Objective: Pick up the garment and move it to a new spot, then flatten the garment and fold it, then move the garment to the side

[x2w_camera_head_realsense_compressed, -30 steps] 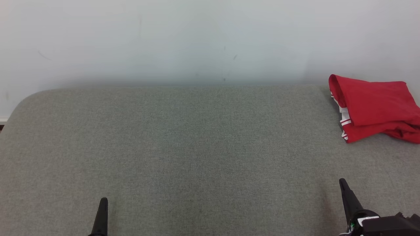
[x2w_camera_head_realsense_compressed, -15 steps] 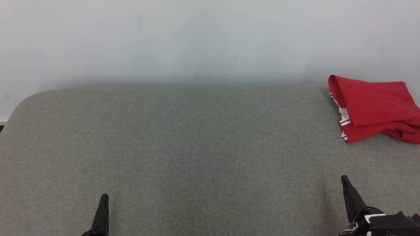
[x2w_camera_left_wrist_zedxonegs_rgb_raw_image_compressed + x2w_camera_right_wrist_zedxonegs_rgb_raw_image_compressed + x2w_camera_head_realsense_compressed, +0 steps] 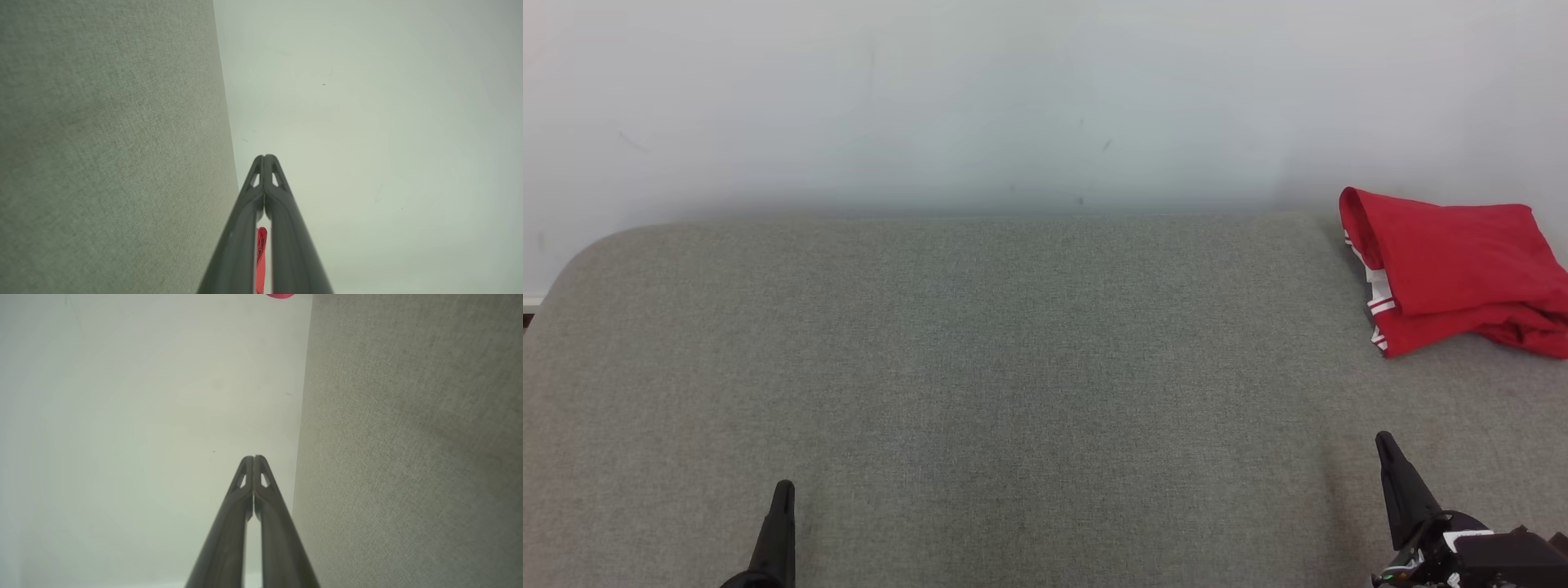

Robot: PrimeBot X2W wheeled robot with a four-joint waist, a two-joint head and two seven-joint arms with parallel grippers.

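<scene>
The garment (image 3: 1454, 265) is red with white stripes, lying folded at the far right of the grey cushioned surface (image 3: 1013, 367), partly cut by the picture's right edge. A red sliver of the garment (image 3: 260, 257) shows between the finger shanks in the left wrist view, and a red edge of the garment (image 3: 280, 295) at the top of the right wrist view. My left gripper (image 3: 782, 490) is low at the lower left, shut and empty; its tips (image 3: 265, 157) touch. My right gripper (image 3: 1384, 441) is at the lower right, well short of the garment, shut and empty, tips (image 3: 253, 458) together.
A pale wall (image 3: 1013, 98) rises directly behind the cushioned surface. The surface's left corner (image 3: 580, 253) is rounded, with a strip of floor edge beside it. Wide bare fabric lies between the two grippers.
Both grippers have crept slightly up the picture, the right one also a little to the right. The garment has not moved.
</scene>
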